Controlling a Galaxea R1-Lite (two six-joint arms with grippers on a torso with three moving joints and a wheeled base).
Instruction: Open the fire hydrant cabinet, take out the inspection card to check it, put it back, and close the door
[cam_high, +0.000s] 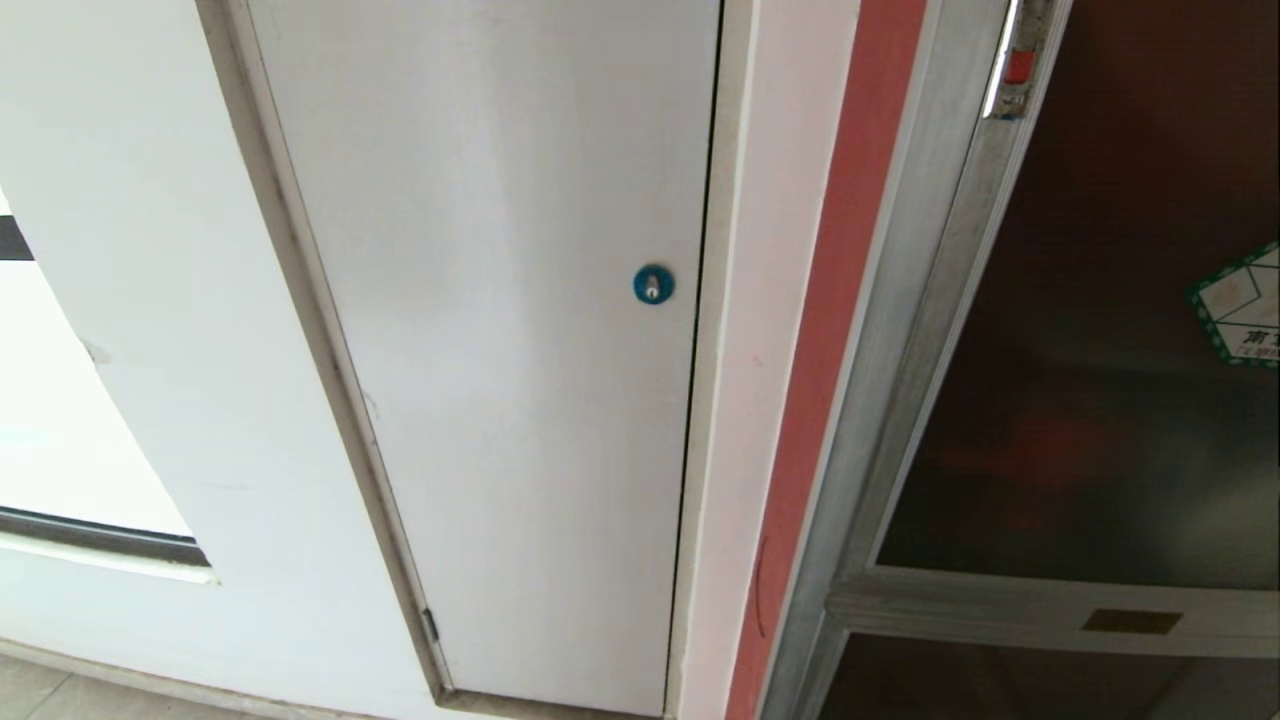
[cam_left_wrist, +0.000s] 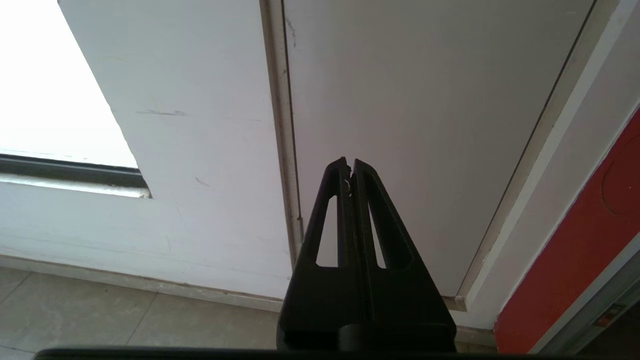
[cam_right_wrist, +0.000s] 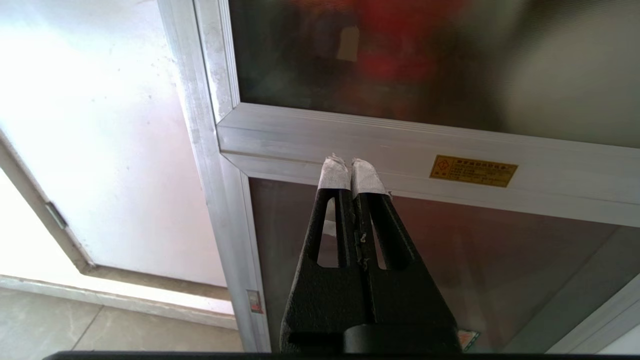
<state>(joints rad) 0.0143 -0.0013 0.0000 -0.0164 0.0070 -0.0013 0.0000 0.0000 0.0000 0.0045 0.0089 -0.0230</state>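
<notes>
Door (cam_high: 1090, 330) apparently shut in cabinet frame (cam_high: 930, 330), both tools pinched closed

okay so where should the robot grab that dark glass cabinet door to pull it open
Judging by the pictures, at the small red-marked latch on the left upright of the silver-framed dark tinted glass door, approached from the front. The pane is flat and the frame sits flush, so nothing else offers a hold. The shut right gripper would need to open first.
</notes>
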